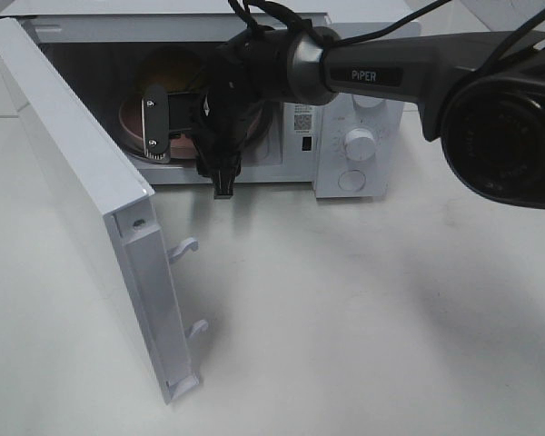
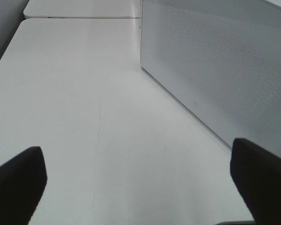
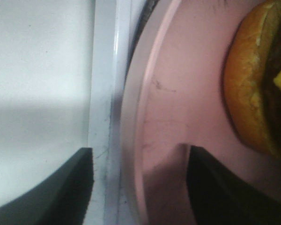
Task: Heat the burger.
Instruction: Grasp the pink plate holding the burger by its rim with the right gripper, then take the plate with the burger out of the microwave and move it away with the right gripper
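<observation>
The burger [image 1: 173,68] [image 3: 248,84], golden-brown bun up, sits on a round pink plate [image 1: 130,118] [image 3: 178,93] inside the open white microwave [image 1: 363,109]. My right gripper [image 1: 187,143] [image 3: 136,183] reaches into the oven mouth. Its jaws are open and straddle the plate's near rim, one finger outside over the oven's sill [image 3: 105,93] and the other over the plate. A gap shows between the outer finger and the rim. My left gripper [image 2: 140,187] hangs wide open over the bare table, beside the microwave's perforated open door [image 2: 225,70], holding nothing.
The microwave door [image 1: 82,182] swings out to the left toward the table's front, latch hooks [image 1: 186,247] sticking out. Two knobs [image 1: 359,141] sit on the control panel at the right. The white table [image 1: 345,318] spreads in front.
</observation>
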Tool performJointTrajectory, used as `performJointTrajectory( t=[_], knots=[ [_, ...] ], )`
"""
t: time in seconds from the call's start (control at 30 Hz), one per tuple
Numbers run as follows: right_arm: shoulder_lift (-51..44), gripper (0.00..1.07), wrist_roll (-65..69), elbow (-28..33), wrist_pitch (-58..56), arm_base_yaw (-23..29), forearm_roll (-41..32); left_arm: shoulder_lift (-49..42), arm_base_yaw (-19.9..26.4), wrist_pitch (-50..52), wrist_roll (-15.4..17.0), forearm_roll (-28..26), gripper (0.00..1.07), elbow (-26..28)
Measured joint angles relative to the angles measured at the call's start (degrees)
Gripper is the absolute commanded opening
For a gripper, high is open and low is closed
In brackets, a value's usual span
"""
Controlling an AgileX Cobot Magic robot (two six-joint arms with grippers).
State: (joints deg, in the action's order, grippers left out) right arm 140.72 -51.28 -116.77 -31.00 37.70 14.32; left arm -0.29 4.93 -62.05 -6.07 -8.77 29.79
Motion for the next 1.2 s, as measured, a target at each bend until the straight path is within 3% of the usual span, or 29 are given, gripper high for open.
performJointTrajectory(
  t=[0.03,0.07,0.1,0.13,0.17,1.0,1.17,1.2],
  knots=[
    [0.1,0.24,0.1,0.0,0.2,0.0,-0.5,0.0,0.0,0.0,0.0,0.0,1.0,0.0],
    [0.1,0.24,0.1,0.0,0.2,0.0,-0.5,0.0,0.0,0.0,0.0,0.0,1.0,0.0],
    [0.1,0.1,0.1,0.0,-0.5,0.0,-0.9,0.0,0.0,0.0,0.0,0.0,1.0,0.0],
    [0.1,0.1,0.1,0.0,-0.5,0.0,-0.9,0.0,0.0,0.0,0.0,0.0,1.0,0.0],
    [0.0,0.0,0.0,-0.1,-0.8,0.3,-1.0,0.0,0.0,0.0,0.0,0.0,1.0,0.0],
    [-3.2,0.0,-3.1,-0.3,-5.1,1.0,-1.4,0.0,0.0,0.0,0.0,0.0,1.0,0.0],
    [-5.0,0.0,-4.1,2.6,-4.2,1.0,-2.2,0.0,0.0,0.0,0.0,0.0,1.0,0.0],
    [-6.5,0.0,-5.7,5.5,-2.4,1.0,-2.3,0.0,0.0,0.0,0.0,0.0,1.0,0.0]
  ],
)
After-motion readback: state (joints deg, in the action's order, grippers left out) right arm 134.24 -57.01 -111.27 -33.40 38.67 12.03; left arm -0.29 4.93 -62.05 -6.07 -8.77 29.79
